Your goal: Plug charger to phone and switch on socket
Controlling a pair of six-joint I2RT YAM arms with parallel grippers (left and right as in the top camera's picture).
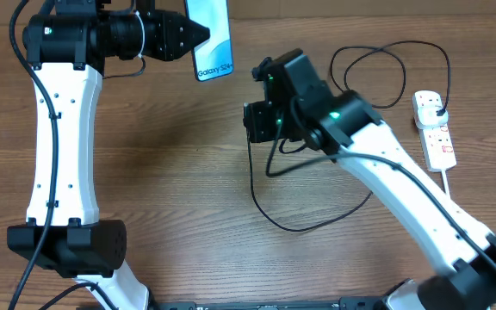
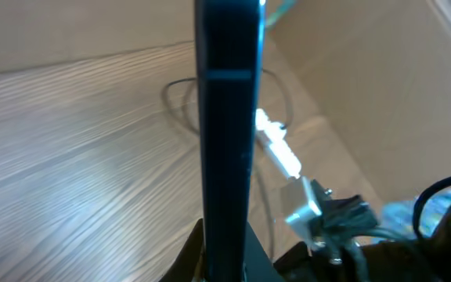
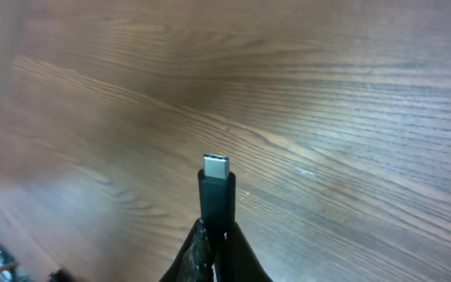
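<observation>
Wooden table (image 1: pixel 188 189) from above, w/ 2 white-and-black arms over it. White socket (image 1: pixel 437 138) lies at the right edge, a black plug on its far end. The left gripper (image 1: pixel 198 35), at the far edge, is clamped on the phone (image 1: pixel 212 39), which is raised off the wood w/ its blue screen lit. The thin black charger (image 1: pixel 261 202) loops across mid-table. The right gripper (image 3: pixel 216 243), near the centre, is closed tight on the connector tip (image 3: pixel 217 168), metal end poking out.
</observation>
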